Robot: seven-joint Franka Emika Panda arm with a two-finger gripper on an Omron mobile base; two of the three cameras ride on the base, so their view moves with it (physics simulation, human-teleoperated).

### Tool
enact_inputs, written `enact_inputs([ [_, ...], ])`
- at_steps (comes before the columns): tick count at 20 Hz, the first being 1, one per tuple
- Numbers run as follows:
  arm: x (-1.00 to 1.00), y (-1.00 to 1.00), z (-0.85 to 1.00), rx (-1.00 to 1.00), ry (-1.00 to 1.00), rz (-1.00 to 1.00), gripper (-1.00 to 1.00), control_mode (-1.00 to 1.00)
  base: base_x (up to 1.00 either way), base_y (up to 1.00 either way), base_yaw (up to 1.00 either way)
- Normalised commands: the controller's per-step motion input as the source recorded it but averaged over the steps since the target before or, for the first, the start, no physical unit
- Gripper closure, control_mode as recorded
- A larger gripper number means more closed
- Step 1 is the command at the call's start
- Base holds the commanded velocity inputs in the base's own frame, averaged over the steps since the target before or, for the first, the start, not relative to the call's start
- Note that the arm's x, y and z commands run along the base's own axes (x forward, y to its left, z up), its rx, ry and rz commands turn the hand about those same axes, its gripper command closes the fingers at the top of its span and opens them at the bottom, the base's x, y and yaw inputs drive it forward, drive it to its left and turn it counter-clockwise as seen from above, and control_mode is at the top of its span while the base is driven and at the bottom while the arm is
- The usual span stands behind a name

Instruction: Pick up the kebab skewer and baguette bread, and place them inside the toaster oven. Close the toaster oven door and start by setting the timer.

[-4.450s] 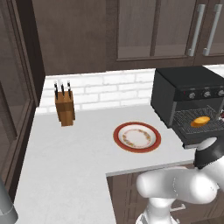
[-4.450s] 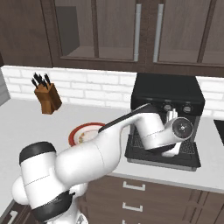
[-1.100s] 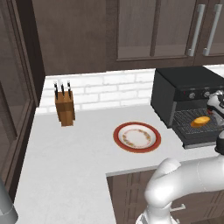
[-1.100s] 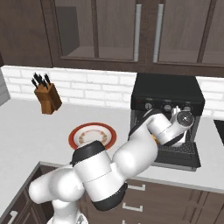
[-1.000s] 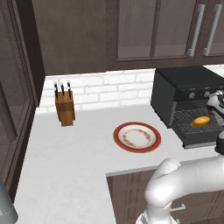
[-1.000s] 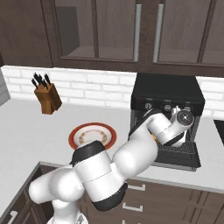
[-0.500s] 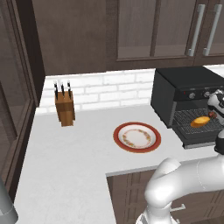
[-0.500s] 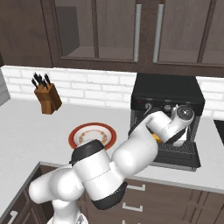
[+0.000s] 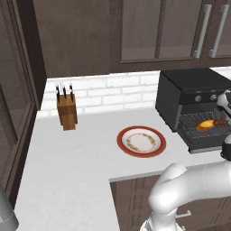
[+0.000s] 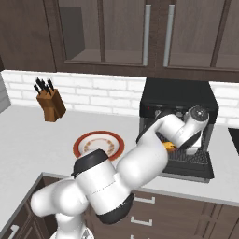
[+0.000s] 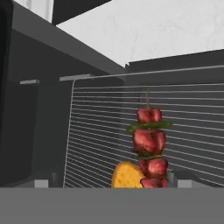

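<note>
Hand view is giving me the closest look: the kebab skewer (image 11: 148,142) is lying on the wire rack (image 11: 100,127) inside the toaster oven (image 9: 194,106), with the baguette bread (image 11: 127,175) touching its near end on the rack. From this view I am not seeing the fingertips, so I cannot tell how the jaws are standing from the pictures alone; I am taking them as spread wide, holding nothing. In the left base view I am seeing the bread and skewer resting side by side on the rack, with the toaster oven door (image 10: 186,165) hanging open. Farther left, the plate (image 9: 141,141) is sitting on the surface (image 9: 72,167), and the knife block (image 9: 66,110) is standing by the brick wall.
</note>
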Motion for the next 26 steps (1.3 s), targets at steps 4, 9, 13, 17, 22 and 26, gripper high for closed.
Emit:
enact_inputs([
  [4,-0.42,0.00,0.27,0.00,0.00,0.00,-1.00,-1.00,0.00,0.00,0.00],
  [9,-0.35,0.00,0.17,0.00,0.01,0.00,-1.00,-1.00,0.00,0.00,0.00],
  [13,-0.54,0.07,0.01,-0.06,0.00,0.09,-1.00,-1.00,0.00,0.00,0.00],
  [17,-0.64,0.32,0.00,-0.14,0.00,0.25,-1.00,-1.00,0.00,0.00,0.00],
  [22,-0.69,0.33,0.00,-0.18,0.00,0.39,-1.00,-1.00,0.00,0.00,0.00],
  [26,-0.65,0.30,-0.02,-0.18,0.00,0.39,-1.00,-1.00,0.00,0.00,0.00],
])
